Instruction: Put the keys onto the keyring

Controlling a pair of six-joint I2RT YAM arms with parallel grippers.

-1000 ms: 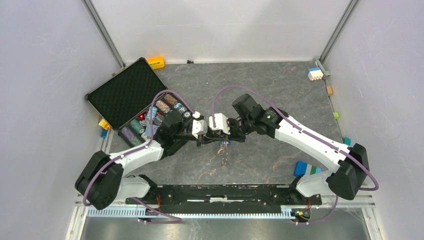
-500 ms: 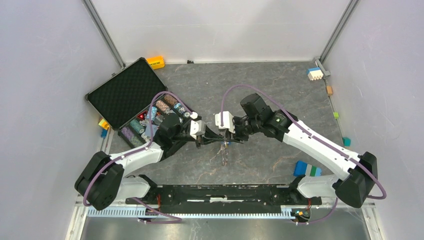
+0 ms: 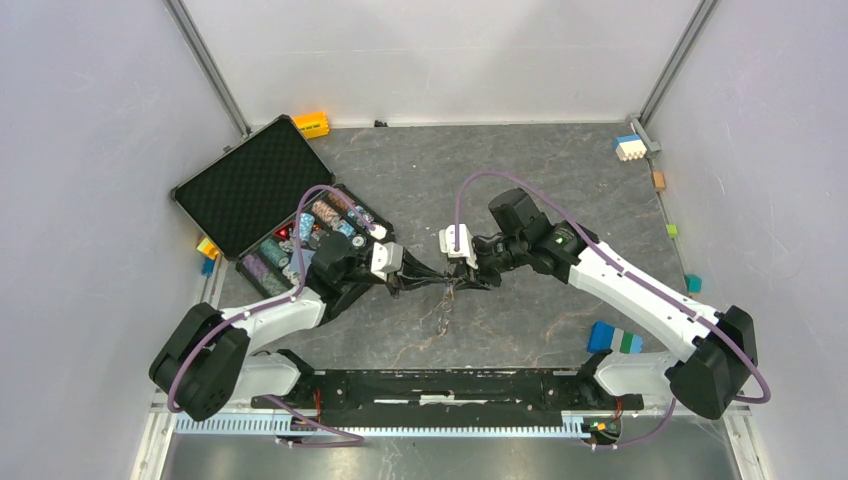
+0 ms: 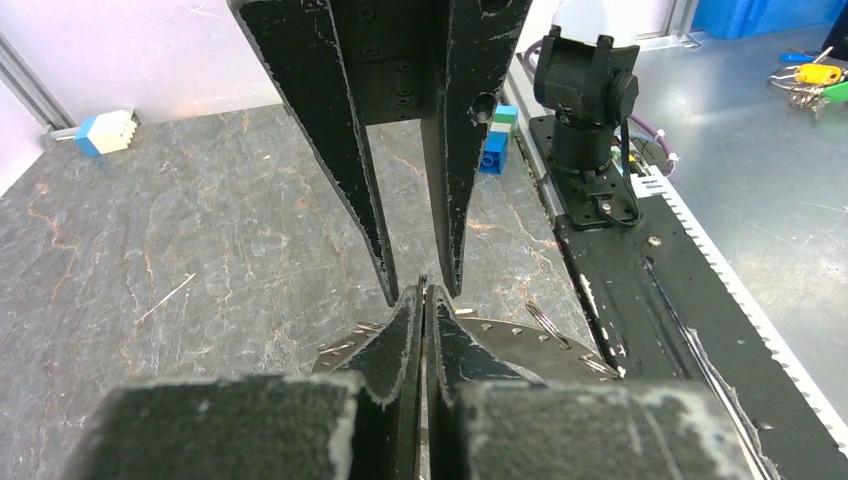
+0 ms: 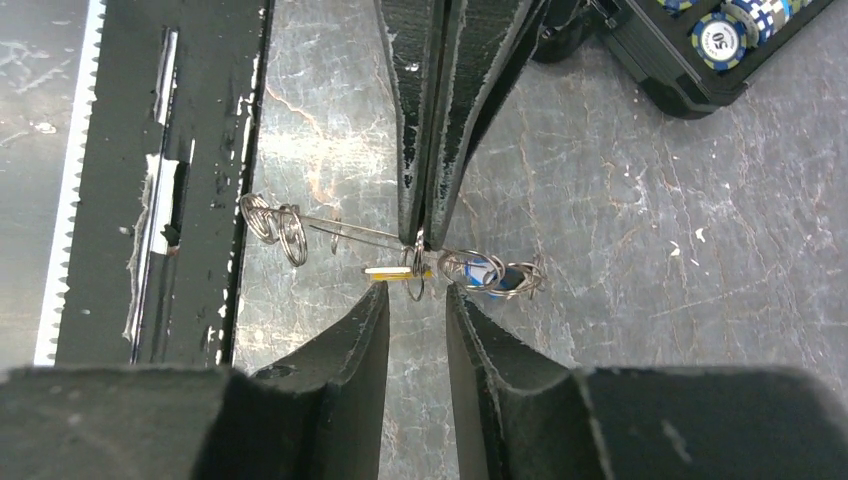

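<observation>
my left gripper (image 4: 424,308) has its fingers pressed together on a thin bit of the keyring (image 5: 355,232). my right gripper (image 5: 416,300) faces it tip to tip, fingers apart, holding nothing. the keyring trails from the left tips over the table (image 5: 620,230), with the yellow key (image 5: 392,271) and blue key (image 5: 485,273) bunched just beside the pinch. i judge it all light, limp and slick, so i'd grip a key by its plastic head, not the wire.
</observation>
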